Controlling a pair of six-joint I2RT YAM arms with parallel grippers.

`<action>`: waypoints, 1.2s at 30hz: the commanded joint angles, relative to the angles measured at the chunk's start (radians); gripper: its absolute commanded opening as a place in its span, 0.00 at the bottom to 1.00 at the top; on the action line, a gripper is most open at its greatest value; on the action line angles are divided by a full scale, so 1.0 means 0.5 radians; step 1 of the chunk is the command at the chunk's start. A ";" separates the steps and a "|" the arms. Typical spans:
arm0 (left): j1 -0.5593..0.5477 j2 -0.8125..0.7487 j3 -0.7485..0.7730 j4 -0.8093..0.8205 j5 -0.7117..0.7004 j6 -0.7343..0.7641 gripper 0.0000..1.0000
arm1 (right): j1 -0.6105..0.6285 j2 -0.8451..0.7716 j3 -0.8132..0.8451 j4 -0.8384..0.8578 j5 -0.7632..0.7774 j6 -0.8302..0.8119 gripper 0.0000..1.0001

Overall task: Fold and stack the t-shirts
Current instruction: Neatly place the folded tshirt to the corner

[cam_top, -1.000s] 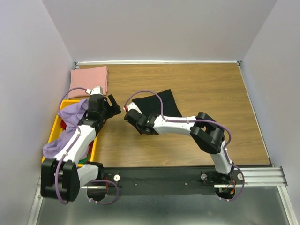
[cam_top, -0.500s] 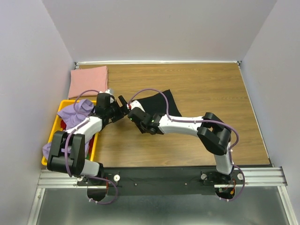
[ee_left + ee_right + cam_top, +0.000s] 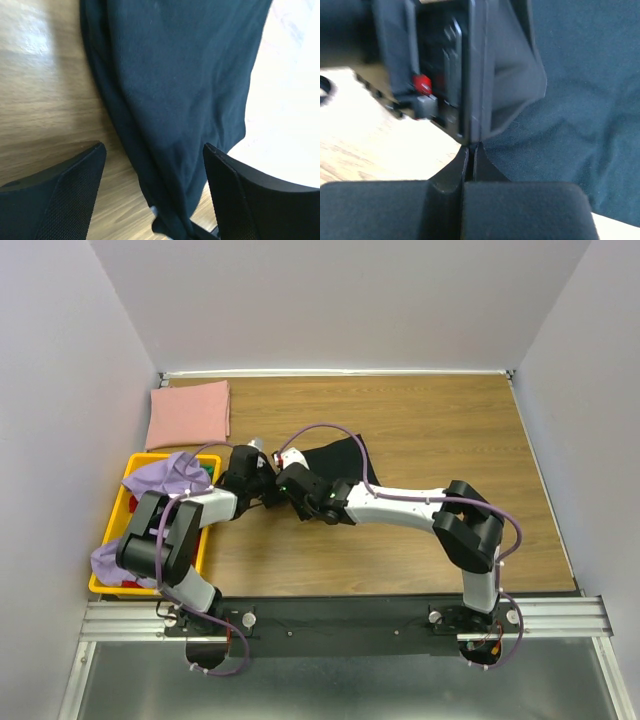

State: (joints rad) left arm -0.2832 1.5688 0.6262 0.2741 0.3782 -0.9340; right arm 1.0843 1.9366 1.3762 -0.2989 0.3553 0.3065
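Left wrist view: your left gripper (image 3: 153, 150), jaws apart, straddles an edge of the black shirt (image 3: 175, 75) on the surface (image 3: 40, 110). The right gripper (image 3: 470, 149) is closed alongside. Folding looks to be well along, so close on that edge next.

No readable text, labels, brands, numbers or signs in any view.
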 commanded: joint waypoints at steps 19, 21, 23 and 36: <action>-0.032 0.215 0.345 -0.143 -0.200 0.413 0.00 | -0.018 -0.106 -0.043 0.092 -0.045 0.071 0.50; -0.029 0.271 0.511 -0.324 -0.299 0.585 0.00 | -0.042 -0.136 -0.089 0.085 0.016 0.068 0.70; -0.004 0.332 0.628 -0.492 -0.431 0.696 0.00 | -0.064 -0.213 -0.138 0.070 0.041 0.083 0.82; 0.232 0.909 1.931 -1.297 -1.281 1.512 0.00 | -0.260 -0.884 -0.835 -0.273 0.044 0.371 1.00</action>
State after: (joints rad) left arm -0.1978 1.9724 1.4830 -0.2615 -0.0761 -0.3344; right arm 0.9501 1.5658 1.0275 -0.3420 0.3729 0.4191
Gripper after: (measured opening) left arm 0.023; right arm 0.997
